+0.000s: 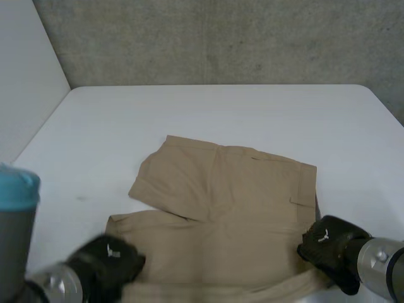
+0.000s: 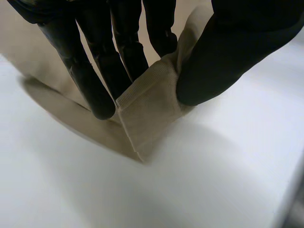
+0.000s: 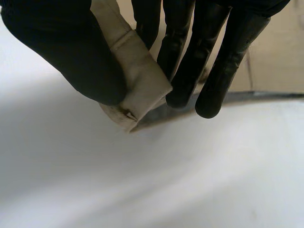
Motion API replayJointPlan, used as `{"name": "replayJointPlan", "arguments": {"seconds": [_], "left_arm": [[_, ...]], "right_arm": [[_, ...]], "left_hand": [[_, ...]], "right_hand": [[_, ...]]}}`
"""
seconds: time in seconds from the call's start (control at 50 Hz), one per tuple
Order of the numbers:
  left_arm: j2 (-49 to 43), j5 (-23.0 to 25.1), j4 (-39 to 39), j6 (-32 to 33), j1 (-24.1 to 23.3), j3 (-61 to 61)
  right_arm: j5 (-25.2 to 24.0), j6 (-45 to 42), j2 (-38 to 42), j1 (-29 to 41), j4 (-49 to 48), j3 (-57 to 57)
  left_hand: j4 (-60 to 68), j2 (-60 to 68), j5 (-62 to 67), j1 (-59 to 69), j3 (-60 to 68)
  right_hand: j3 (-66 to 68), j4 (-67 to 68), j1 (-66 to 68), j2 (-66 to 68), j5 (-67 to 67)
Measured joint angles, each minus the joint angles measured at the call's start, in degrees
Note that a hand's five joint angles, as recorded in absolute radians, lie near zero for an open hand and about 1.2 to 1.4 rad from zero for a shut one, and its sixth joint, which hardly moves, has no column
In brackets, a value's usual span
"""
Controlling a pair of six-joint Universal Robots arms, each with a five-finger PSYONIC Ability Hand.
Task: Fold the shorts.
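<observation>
Tan fabric shorts (image 1: 227, 208) lie on my white table (image 1: 221, 107); left hand (image 1: 104, 259) and right hand (image 1: 328, 246) each pinch a near corner.

Shorts (image 1: 227, 208) lying on the table (image 1: 221, 107), sitting lower centre of the frame, near edge running off the bottom. Left hand (image 1: 104, 259) sitting lower left, on the shorts' near-left corner. Right hand (image 1: 328, 246) sitting lower right, on the near-right corner (hands well apart, cloth spanning between them). In each wrist view that corner is sitting pinched between thumb and fingers. Wall (image 1: 221, 38) running behind the table, across the top of the frame.
</observation>
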Motion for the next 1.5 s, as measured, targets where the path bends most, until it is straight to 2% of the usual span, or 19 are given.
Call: {"name": "replayJointPlan", "arguments": {"seconds": [0.14,0.22,0.3,0.32,0.48,0.58,0.62,0.64,0.66,0.68,0.7,0.74,0.76,0.88,1.04,1.26,1.36,1.4,1.5], "left_arm": [[-6.75,-0.05,8.25,1.24,1.88,9.83],[-16.69,-0.49,17.72,1.99,1.98,20.71],[-18.29,-0.6,19.0,2.1,1.93,22.46],[-26.48,-1.73,25.16,2.61,1.12,31.57],[-39.08,-4.63,34.14,6.05,-0.44,44.77],[-51.02,-6.1,43.71,12.16,-1.27,55.46],[-53.22,-6.2,46.7,13.18,-1.3,57.01],[-54.46,-6.22,49.05,13.7,-1.34,57.7],[-55.3,-6.23,51.15,14.01,-1.37,58.01],[-55.76,-6.21,52.67,14.17,-1.4,58.09],[-56.28,-6.15,54.91,14.32,-1.46,57.97],[-56.56,-6.07,56.69,14.36,-1.52,57.6],[-56.74,-5.85,60.22,14.31,-1.75,56.16],[-54.43,-5.55,66.07,13.83,-2.52,49.85],[-44.0,-5.61,66.82,11.98,-2.75,37.06],[-33.52,-5.62,59.68,2.57,-2.73,25.79],[-32.33,-5.67,54.54,-0.26,-2.76,25.12],[-32.14,-5.76,52.87,-0.77,-2.76,25.15],[-30.96,-6.01,51.21,-1.03,-2.68,24.67]], "right_arm": [[-2.32,3.66,3.45,-1.42,-4.14,-5.06],[-0.98,10.25,9.65,-1.69,-10.03,-12.26],[-0.7,10.86,10.21,-1.69,-10.58,-12.95],[2.43,15.07,14.7,-1.58,-14.98,-18.2],[7.46,16.79,20.09,-1.5,-24.43,-22.91],[10.65,16.55,26.61,-1.07,-37.34,-26.56],[10.96,16.48,27.94,-0.97,-39.7,-27.21],[11.22,16.52,29.5,-0.86,-42.62,-27.97],[11.34,16.57,30.41,-0.8,-44.46,-28.4],[11.41,16.59,30.95,-0.76,-45.59,-28.64],[11.58,16.67,31.8,-0.71,-47.53,-28.97],[11.7,16.76,32.32,-0.66,-48.85,-29.13],[11.91,17.09,32.9,-0.52,-50.97,-29.08],[12.24,20.7,29.24,-0.26,-52.8,-25.52],[10.34,26.59,18.6,-0.56,-45.47,-15.04],[5.12,27.64,17.39,-2.37,-36.9,-5.8],[4.77,28.39,18.96,-3.92,-38.84,-4.45],[4.97,28.57,19.43,-4.65,-40.35,-4.21],[5.29,26.98,18.52,-7.2,-43.35,-3.7]], "left_hand": [[0.0,0.0,0.0,0.0,0.0],[0.0,0.0,0.0,0.0,0.0],[0.0,0.0,0.0,0.0,0.0],[0.0,0.0,0.0,0.0,0.0],[0.0,0.0,0.0,0.0,0.02],[-0.27,-0.65,-0.27,-0.4,-0.62],[-4.26,-4.2,-3.68,-2.88,-4.08],[-14.58,-15.57,-13.22,-13.31,-14.07],[-28.36,-28.24,-26.9,-28.65,-27.52],[-33.16,-34.26,-31.71,-34.09,-32.18],[-47.01,-46.64,-45.4,-47.91,-45.73],[-49.63,-50.01,-47.92,-50.11,-48.34],[-56.74,-56.54,-54.71,-54.18,-55.71],[-57.12,-57.1,-54.93,-54.17,-56.09],[-57.12,-57.2,-54.93,-54.18,-56.09],[-57.12,-57.23,-54.94,-54.18,-56.09],[-57.12,-57.23,-54.93,-54.18,-56.09],[-57.12,-57.23,-54.93,-54.18,-56.09],[-57.12,-57.23,-54.94,-54.18,-56.09]], "right_hand": [[0.0,0.0,0.61,0.0,0.0],[0.0,0.0,0.61,0.0,0.0],[0.0,0.0,0.61,0.0,0.0],[0.0,0.0,0.61,0.0,0.0],[0.0,0.0,0.61,0.0,0.0],[0.0,0.0,0.61,0.0,0.0],[-0.06,-0.06,0.61,-0.07,0.0],[-0.49,-0.58,0.6,-0.33,-0.06],[-3.8,-4.04,-1.59,-4.07,-2.66],[-10.06,-10.24,-7.05,-10.64,-8.19],[-26.09,-26.29,-22.75,-27.21,-23.48],[-26.09,-26.29,-22.75,-27.21,-23.48],[-51.15,-51.48,-41.64,-50.96,-48.6],[-55.86,-54.93,-43.09,-54.67,-52.32],[-55.86,-54.93,-43.09,-54.67,-52.32],[-54.41,-54.14,-42.27,-53.23,-51.48],[-31.42,-31.72,-24.72,-30.25,-30.57],[-8.35,-8.22,-14.7,-6.59,-9.93],[-2.41,-0.21,-10.64,-2.04,-4.53]]}}
